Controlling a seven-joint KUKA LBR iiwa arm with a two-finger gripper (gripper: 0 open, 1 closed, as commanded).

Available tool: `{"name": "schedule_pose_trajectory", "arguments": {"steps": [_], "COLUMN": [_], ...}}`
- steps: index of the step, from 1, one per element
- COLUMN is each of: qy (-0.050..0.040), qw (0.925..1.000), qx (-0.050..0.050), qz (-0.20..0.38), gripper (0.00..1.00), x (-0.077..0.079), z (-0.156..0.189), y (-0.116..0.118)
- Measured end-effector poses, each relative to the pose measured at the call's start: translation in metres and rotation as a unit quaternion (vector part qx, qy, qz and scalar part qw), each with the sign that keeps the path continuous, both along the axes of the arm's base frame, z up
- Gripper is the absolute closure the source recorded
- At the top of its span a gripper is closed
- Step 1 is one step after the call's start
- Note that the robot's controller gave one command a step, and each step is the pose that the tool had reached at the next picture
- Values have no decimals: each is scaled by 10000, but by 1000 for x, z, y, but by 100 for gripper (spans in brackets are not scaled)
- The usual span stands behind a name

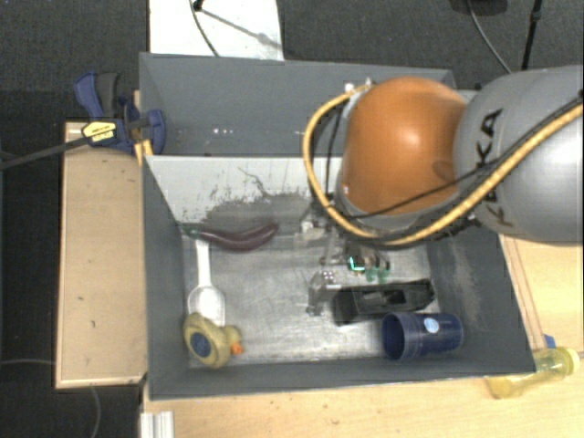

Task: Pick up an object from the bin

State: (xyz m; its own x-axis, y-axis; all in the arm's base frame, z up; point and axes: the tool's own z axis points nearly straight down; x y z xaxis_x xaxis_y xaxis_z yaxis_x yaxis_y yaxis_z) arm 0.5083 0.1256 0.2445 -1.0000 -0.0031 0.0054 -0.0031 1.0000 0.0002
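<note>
My gripper [321, 290] hangs low in the right half of the bin, under the arm's orange cover. It is right at the left end of a black oblong block [383, 300] that lies flat on the bin floor. A dark blue cup [422, 334] lies on its side just in front of the block, near the bin's front wall. Whether the gripper touches the block cannot be told.
A dark purple curved thing like an aubergine [239, 236] lies at the back left. A white plastic spoon [204, 286] runs along the left wall, with a yellow round thing with an orange knob [211, 343] at the front left corner. The arm covers the bin's back right.
</note>
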Motion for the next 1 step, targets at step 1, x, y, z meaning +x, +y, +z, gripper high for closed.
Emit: {"name": "schedule_pose_trajectory", "arguments": {"steps": [1], "qy": [-41], "qw": [10000], "qx": [6], "qz": [-18], "gripper": [0], "x": [2], "z": [4], "y": [-1]}}
